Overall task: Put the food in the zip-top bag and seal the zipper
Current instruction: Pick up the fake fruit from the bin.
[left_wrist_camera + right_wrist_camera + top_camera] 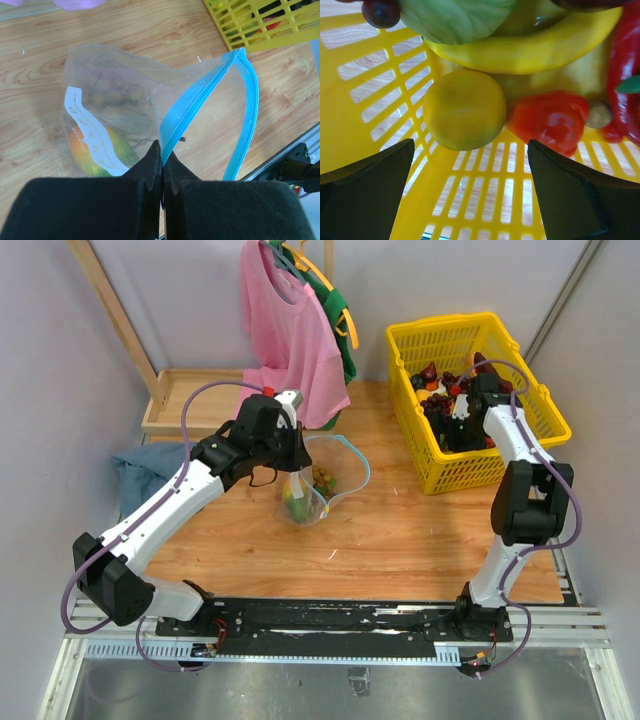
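From above, the left fingers meet the zip-top bag mid-worktop; the right fingers reach into the yellow basket. Left wrist: fingers pinched shut on the zipper, bag mouth gaping, food inside. Right wrist: fingers spread wide above a yellow fruit and a red piece

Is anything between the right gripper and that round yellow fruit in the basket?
Nothing visible. The open right gripper faces the yellow fruit on the basket floor; a red food lies close beside it, not between.
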Available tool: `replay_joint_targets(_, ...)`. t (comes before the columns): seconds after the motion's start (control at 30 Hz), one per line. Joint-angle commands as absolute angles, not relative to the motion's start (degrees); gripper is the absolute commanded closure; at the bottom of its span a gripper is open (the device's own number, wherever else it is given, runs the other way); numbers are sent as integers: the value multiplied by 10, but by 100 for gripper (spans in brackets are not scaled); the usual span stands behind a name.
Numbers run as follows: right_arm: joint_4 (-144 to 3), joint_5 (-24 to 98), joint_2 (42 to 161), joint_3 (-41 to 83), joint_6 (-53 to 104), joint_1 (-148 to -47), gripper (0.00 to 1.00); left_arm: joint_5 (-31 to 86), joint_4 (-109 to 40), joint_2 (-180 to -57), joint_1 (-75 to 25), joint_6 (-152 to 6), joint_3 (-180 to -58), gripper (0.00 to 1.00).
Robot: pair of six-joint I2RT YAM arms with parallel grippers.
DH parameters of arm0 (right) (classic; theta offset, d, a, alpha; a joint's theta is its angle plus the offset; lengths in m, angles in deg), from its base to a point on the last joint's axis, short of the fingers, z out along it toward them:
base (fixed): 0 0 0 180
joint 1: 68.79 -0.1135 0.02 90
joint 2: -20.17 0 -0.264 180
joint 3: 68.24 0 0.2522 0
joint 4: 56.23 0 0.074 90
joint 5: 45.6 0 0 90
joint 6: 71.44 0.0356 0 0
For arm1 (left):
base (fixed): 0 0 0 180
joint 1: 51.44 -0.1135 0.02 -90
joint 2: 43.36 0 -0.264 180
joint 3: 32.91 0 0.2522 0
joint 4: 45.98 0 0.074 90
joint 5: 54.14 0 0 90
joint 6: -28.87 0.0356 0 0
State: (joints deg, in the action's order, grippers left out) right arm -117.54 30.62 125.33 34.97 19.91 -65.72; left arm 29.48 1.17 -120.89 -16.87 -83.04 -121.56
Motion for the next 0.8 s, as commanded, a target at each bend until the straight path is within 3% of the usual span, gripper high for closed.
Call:
replay_joint_targets(0.0, -1182, 265, 1277, 354, 186, -651, 3, 287, 15, -1213, -174, -824, -1223, 100)
replay_joint_targets(0.6, -1117, 197, 1392, 316, 183, -651, 3, 292, 21, -1213, -174, -826, -1224, 100)
replay_joint_targets(0.77, -1099, 211, 1399, 305, 187, -649, 7, 293, 21, -1215, -174, -828, -1222, 100)
